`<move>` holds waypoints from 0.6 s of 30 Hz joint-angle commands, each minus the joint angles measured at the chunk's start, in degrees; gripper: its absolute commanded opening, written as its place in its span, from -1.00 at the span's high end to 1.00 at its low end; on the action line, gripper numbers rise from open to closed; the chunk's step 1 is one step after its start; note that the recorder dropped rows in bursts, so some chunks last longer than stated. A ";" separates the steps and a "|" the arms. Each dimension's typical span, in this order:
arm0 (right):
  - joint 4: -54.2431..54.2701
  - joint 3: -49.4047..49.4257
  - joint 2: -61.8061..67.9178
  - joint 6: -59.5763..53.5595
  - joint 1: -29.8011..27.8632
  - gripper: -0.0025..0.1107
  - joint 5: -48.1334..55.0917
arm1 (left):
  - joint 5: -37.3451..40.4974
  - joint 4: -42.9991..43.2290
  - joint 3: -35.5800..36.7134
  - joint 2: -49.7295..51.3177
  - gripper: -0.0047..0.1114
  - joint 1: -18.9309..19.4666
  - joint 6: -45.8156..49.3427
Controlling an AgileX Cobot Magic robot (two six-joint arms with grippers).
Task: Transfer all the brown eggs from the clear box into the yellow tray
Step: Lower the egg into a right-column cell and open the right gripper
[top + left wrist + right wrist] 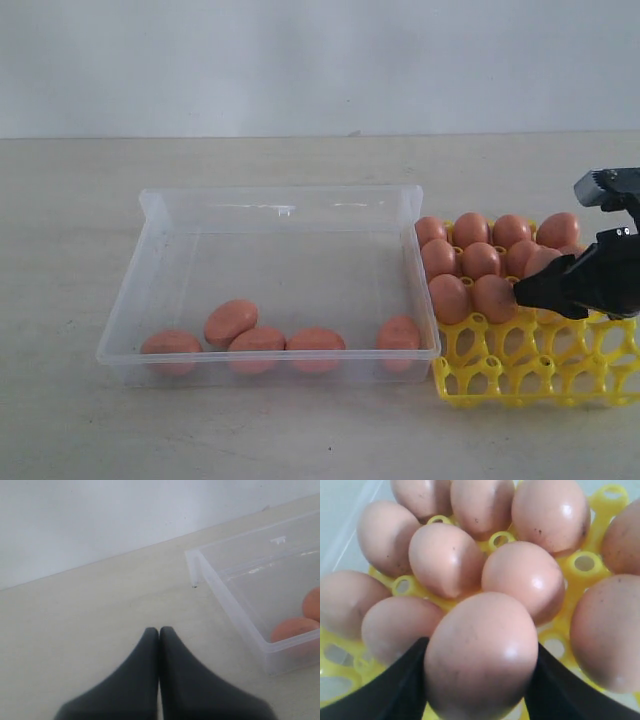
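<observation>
- Mid-left of the exterior view: clear box (280, 192) sitting on the pale surface (80, 200).
- Along the box's lower edge in frame: five brown eggs (316, 347) on their sides, the second from the left set a bit higher, against its neighbour.
- Just right of the box: yellow tray (520, 378). Touching the box or only beside it, can't tell.
- Upper rows of the tray packed with eggs, about ten. Bare lattice cups in the lower rows.
- At the right edge of frame, over the middle of the tray: right hand (528, 289), black, tip pointing left.
- Spread wide but gripping: held egg (480, 650) clamped between both black fingers (395, 690), shell touching each side.
- Held egg right among the tray eggs. Seated in a cup or hanging above it, can't tell.
- Outside the exterior frame, seen only by its own wrist camera: left hand (159, 630), fingers pressed fully together with nothing between them.
- Under the left hand: bare surface, with a corner of the clear box nearby.
</observation>
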 commanded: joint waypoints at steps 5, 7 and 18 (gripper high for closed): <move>0.21 0.19 0.90 0.08 0.19 -0.05 -2.79 | -0.43 -0.45 -0.05 -0.11 0.99 0.08 0.02; 0.21 0.19 0.90 0.19 0.19 -0.13 -2.37 | -0.43 -0.45 -0.05 -0.11 0.99 0.08 0.02; -0.31 0.19 0.39 2.74 0.19 -0.14 -2.48 | -0.43 -0.45 -0.05 -0.11 0.99 0.08 0.02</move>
